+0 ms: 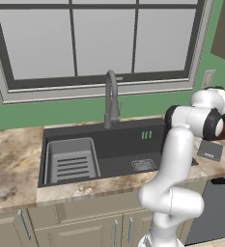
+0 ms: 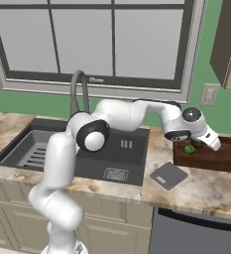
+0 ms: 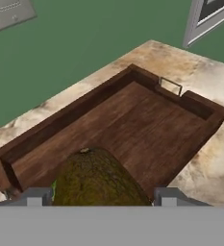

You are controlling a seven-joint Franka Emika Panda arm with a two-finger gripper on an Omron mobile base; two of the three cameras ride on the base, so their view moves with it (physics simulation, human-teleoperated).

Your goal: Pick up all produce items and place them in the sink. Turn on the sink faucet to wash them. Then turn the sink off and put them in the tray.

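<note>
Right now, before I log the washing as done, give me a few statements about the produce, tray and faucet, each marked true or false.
1. The green produce item lies in the tray. True.
2. Water runs from the faucet. False: no stream is visible.
3. The brown produce item sits between the fingers, over the tray. True.
4. One produce item lies in the sink. False: both are at the tray.
5. The tray stands left of the sink. False: it stands to its right.
</note>
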